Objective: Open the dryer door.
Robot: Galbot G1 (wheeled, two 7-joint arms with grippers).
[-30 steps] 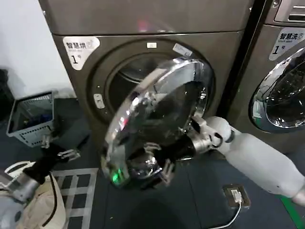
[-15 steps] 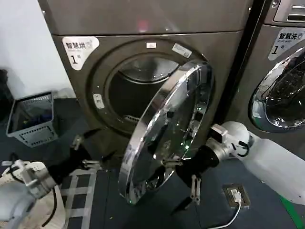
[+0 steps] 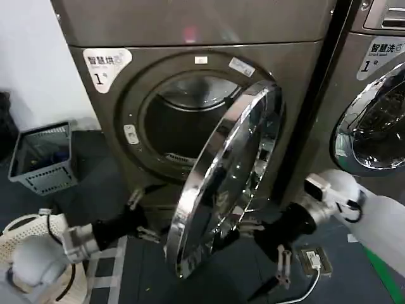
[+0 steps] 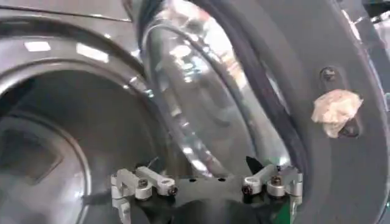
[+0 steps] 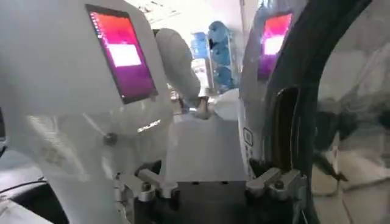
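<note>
We see the big dark grey-brown metal dryer (image 3: pixel 190 82) filling the top and middle of the head view, with a white sticker (image 3: pixel 106 65) marked "1" in its upper left. Its round drum hole (image 3: pixel 183 120) is open and dark inside.

The large round dryer door with the shiny chrome ring (image 3: pixel 224 180) hangs in the middle of the picture. It is swung out on its right side, about half open, so we look at it nearly edge-on.

At the right edge stands the other grey machine (image 3: pixel 367 95) with its own round chrome door.

A grey plastic basket (image 3: pixel 41 158) sits on the dark floor at the left.

Our right gripper (image 3: pixel 278 263) is low and right of middle, just to the right of the door. Its fingers are apart and hold nothing.

Our left gripper (image 3: pixel 140 215) is in the lower left, just beside the door's lower rim and in front of the dryer. Its fingers are apart too, and empty.

A small white plug box (image 3: pixel 314 259) lies on the floor at the lower right.
</note>
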